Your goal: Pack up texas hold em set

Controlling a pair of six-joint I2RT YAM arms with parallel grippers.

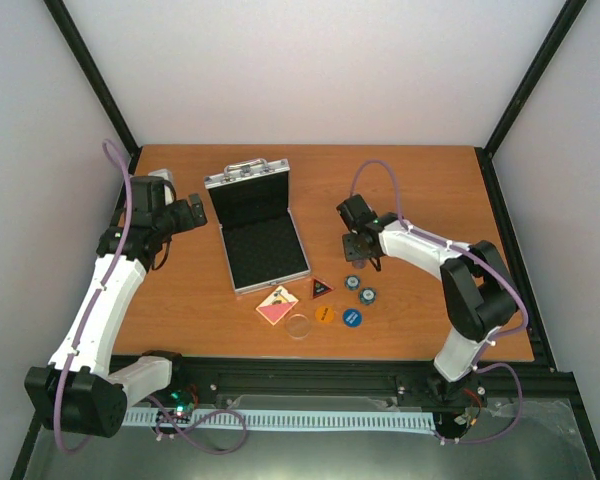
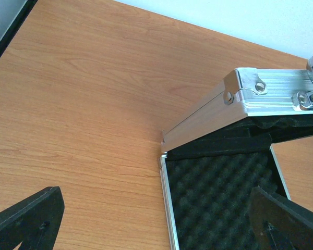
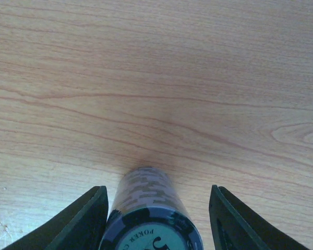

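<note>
The silver case [image 1: 265, 255] lies open at the table's middle, its black foam bare and its lid [image 1: 248, 190] raised. In front of it lie the pink card deck [image 1: 277, 307], red-black triangle [image 1: 321, 289], orange disc [image 1: 325, 314], blue disc [image 1: 352, 318] and clear disc [image 1: 299, 326]. My right gripper [image 3: 157, 190] is lowered over a stack of blue-white chips [image 3: 146, 208]. The left finger touches the stack and a gap shows at the right finger. Two chip stacks [image 1: 352, 283] [image 1: 367, 296] show just in front of it. My left gripper [image 2: 155, 192] hangs open over bare table just left of the case.
The wooden table [image 1: 430, 190] ends at black frame rails on the left, right and front. White walls close in the back and sides. Both arm bases sit at the near edge.
</note>
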